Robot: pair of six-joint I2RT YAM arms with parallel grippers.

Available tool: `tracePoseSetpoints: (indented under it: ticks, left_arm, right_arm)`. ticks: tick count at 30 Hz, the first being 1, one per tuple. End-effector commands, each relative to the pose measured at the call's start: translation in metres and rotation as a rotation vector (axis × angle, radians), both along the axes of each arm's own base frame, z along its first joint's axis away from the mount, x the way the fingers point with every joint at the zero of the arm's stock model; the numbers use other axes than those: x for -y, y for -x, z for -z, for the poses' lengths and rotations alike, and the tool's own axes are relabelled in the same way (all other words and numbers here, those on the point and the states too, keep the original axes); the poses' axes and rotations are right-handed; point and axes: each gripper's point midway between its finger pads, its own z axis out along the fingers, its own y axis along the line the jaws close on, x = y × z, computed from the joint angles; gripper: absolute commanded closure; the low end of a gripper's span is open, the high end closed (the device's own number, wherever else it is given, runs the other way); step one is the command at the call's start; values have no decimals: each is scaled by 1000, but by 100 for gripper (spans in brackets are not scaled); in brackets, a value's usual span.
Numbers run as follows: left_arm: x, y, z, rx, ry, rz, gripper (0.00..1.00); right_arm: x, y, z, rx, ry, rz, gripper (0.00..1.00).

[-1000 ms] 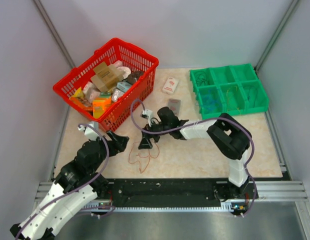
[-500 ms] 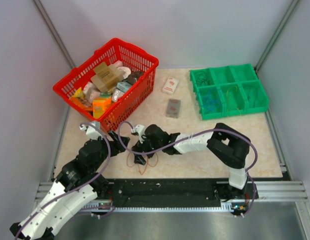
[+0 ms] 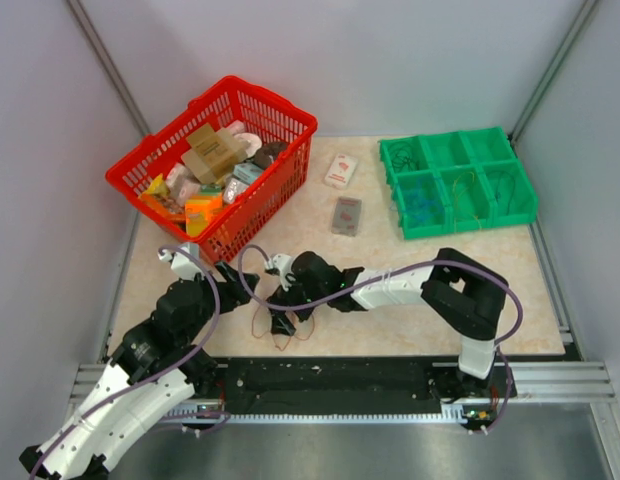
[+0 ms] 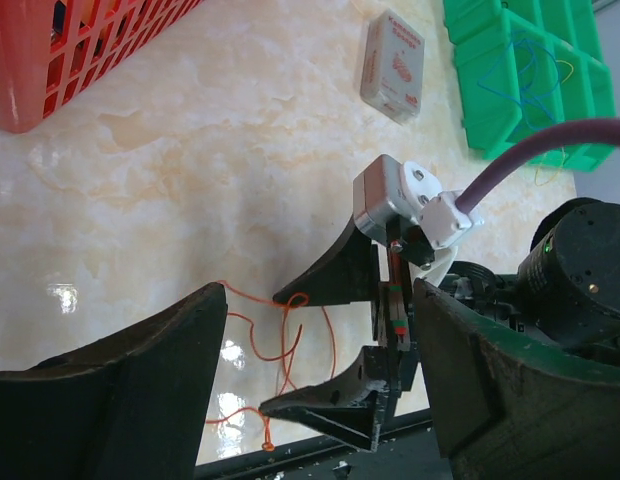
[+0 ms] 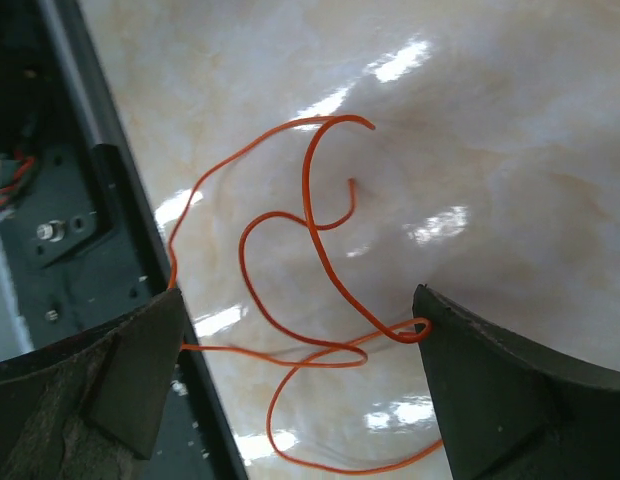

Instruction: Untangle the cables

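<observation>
Top view
- Item: thin orange wire strands in a loose tangle [image 3: 279, 328].
- Place: on the pale marbled counter [image 3: 390, 240], near its front edge, just beside the black metal rail [image 3: 320, 375].
- Lie: the long axis seems to run front to back, from the right hand [image 3: 287, 312] toward the rail.
- Left hand [image 3: 236, 284]: raised well above the counter, just beside the tangle.

Left wrist view
- Left hand: fingers spread wide, nothing between them.
- Right hand: its black fingers stand far apart, one on each side of the strands, and grip nothing.

Right wrist view
- Wire: flat on the counter, with loops crossing one another several times.
- Ends: two free tips point toward the top of this view. One strand reaches the rail's edge at the left.
- Right hand: fully spread and empty, astride the loops.

Risks (judged)
- Double catch: closing here could pinch two crossing strands together, and pulling would then tighten the knot.
- Slip: the wire is thin and flat, so the fingertips may close over it and come up empty.
- Snag: the strand at the rail could hook there.
- Collision: the two hands are close together.
</observation>
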Motion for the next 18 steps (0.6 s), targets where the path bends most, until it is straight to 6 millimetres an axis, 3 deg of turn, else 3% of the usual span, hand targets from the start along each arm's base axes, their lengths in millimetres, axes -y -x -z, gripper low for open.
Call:
tracePoseSetpoints:
  ticks: [1, 7, 13, 18]
  left_arm:
    - [4, -2, -5, 13, 15, 11, 21]
    - [3, -1, -5, 17, 11, 14, 21]
    - [2, 0, -2, 16, 16, 7, 21]
    - [1, 0, 1, 8, 17, 0, 21]
  right_arm:
    - [-13, 20, -29, -196, -155, -89, 5]
    - [-13, 20, -25, -287, -196, -98, 6]
    - [-6, 6, -4, -81, -56, 11, 5]
    - [-10, 20, -4, -94, -66, -17, 6]
